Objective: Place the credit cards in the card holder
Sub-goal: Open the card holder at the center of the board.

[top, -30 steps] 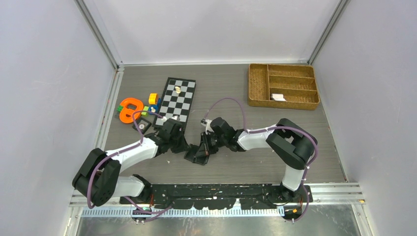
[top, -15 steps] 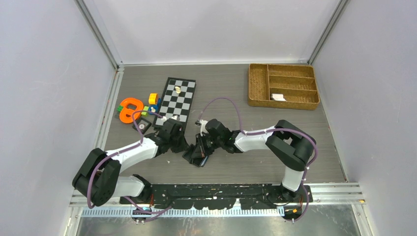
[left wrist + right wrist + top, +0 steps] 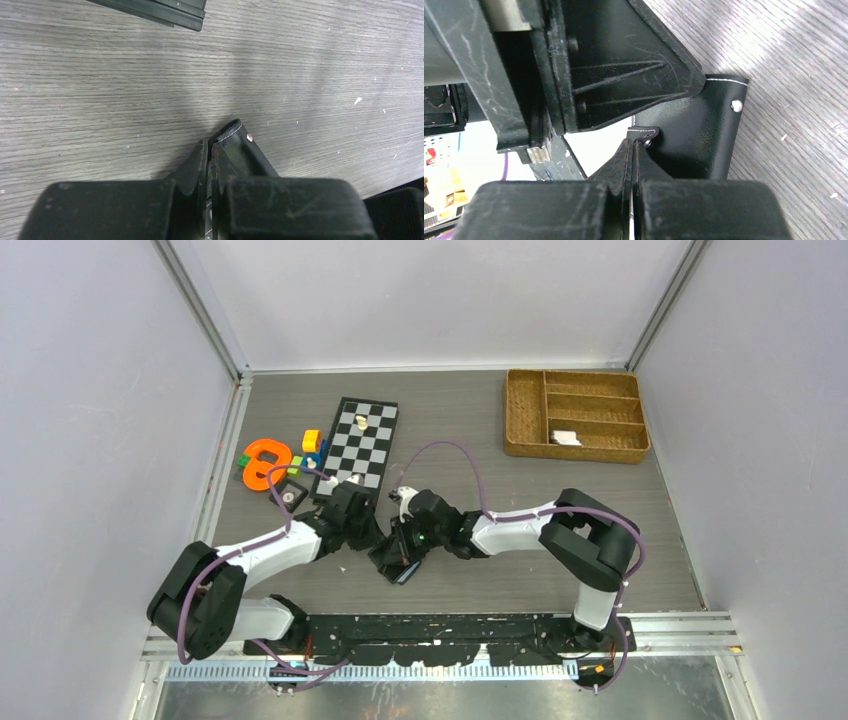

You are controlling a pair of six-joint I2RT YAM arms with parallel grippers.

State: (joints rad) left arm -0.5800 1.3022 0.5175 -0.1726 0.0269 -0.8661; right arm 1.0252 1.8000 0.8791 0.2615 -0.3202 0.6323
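Observation:
The black card holder (image 3: 398,562) sits between my two grippers, near the middle of the table's front. My left gripper (image 3: 378,543) is shut on one edge of it. In the left wrist view the jaws (image 3: 210,150) pinch a black flap (image 3: 240,150) with a small rivet. My right gripper (image 3: 405,543) is shut on the stitched snap strap (image 3: 642,131) of the card holder (image 3: 696,135), with its tips (image 3: 634,146) pressed together. A bluish patch shows at the holder's lower end. I see no credit cards; they are hidden or out of view.
A chessboard (image 3: 363,443) lies behind the left arm. Orange ring toys (image 3: 263,462) and coloured blocks (image 3: 312,440) are to its left. At the back right stands a brown woven tray (image 3: 577,380) with a small white item (image 3: 565,437) in it.
The right arm has pushed leftward and the card holder has shifted left and tilted up between the grippers. Both grippers stayed shut; the left arm barely moved.

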